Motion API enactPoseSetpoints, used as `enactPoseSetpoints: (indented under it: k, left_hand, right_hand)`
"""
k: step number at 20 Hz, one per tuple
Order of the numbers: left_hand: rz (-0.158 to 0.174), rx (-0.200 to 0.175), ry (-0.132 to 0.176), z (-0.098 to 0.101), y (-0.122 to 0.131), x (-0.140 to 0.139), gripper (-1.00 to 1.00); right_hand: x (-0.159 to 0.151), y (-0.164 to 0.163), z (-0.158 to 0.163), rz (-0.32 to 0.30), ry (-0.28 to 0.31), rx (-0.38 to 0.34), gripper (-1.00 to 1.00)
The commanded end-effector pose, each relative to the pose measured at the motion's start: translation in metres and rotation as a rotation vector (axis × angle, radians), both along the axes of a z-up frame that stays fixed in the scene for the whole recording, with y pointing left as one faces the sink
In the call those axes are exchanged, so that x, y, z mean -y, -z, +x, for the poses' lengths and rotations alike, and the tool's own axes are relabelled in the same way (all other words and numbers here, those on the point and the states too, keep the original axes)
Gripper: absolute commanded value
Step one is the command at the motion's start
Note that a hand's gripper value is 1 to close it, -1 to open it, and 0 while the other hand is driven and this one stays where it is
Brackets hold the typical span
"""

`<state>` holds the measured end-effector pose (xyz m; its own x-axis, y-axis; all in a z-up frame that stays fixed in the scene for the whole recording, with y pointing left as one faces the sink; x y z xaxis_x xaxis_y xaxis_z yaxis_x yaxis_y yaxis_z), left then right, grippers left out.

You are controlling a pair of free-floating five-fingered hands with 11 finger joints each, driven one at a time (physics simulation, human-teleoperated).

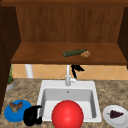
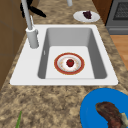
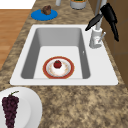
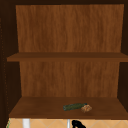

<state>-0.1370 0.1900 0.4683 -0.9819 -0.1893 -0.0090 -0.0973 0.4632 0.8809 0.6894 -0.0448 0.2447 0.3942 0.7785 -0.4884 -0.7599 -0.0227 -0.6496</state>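
My right hand [image 1: 76, 69] hovers just under the wooden shelf [image 1: 37, 56], beside the top of the faucet [image 1: 67, 78]. In the right side view this right hand [image 3: 108, 12] is open, fingers straight and spread on either side of the faucet neck [image 3: 96, 37]. My left hand [image 1: 32, 115] hangs at the sink's front left corner, next to a blue plate [image 1: 8, 115] holding a piece of meat [image 1: 16, 106]. A large red ball [image 1: 67, 115] fills the front of the sink [image 1: 45, 86]. A red-rimmed plate [image 2: 57, 63] with a small red fruit [image 2: 70, 62] lies in the basin.
A dark green cucumber [image 1: 73, 52] and a brown lump [image 1: 85, 54] lie on the lower shelf. The upper shelf [image 4: 37, 57] is bare. A white plate [image 1: 112, 120] with grapes [image 1: 115, 114] sits right of the sink. A potted plant [image 1: 10, 82] stands at the far left.
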Motion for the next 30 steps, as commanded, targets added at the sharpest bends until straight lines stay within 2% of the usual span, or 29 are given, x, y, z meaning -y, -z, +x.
enactPoseSetpoints:
  k: [1,6,12,23,25,27,28,30]
  left_hand:
    - [0.0,0.0,0.0,0.0,0.0,0.0,0.0]
    - [0.0,0.0,0.0,0.0,0.0,0.0,0.0]
    - [0.0,0.0,0.0,0.0,0.0,0.0,0.0]
    - [0.0,0.0,0.0,0.0,0.0,0.0,0.0]
    - [0.0,0.0,0.0,0.0,0.0,0.0,0.0]
    - [0.0,0.0,0.0,0.0,0.0,0.0,0.0]
    - [0.0,0.0,0.0,0.0,0.0,0.0,0.0]
    - [0.0,0.0,0.0,0.0,0.0,0.0,0.0]
  right_hand:
    - [0.015,-0.014,-0.008,0.097,-0.001,0.0,-1.0]
    - [0.033,-0.032,-0.016,0.194,-0.017,0.001,-1.0]
    - [0.049,-0.049,-0.037,0.288,-0.068,0.001,-1.0]
    - [0.091,-0.073,-0.06,0.5,-0.085,0.015,-1.0]
    - [0.101,-0.07,-0.063,0.526,-0.096,0.03,-1.0]
    - [0.106,-0.07,-0.067,0.516,-0.097,0.047,-1.0]
    - [0.114,-0.068,-0.073,0.536,-0.101,0.052,-1.0]
    - [0.123,-0.066,-0.081,0.558,-0.105,0.026,-1.0]
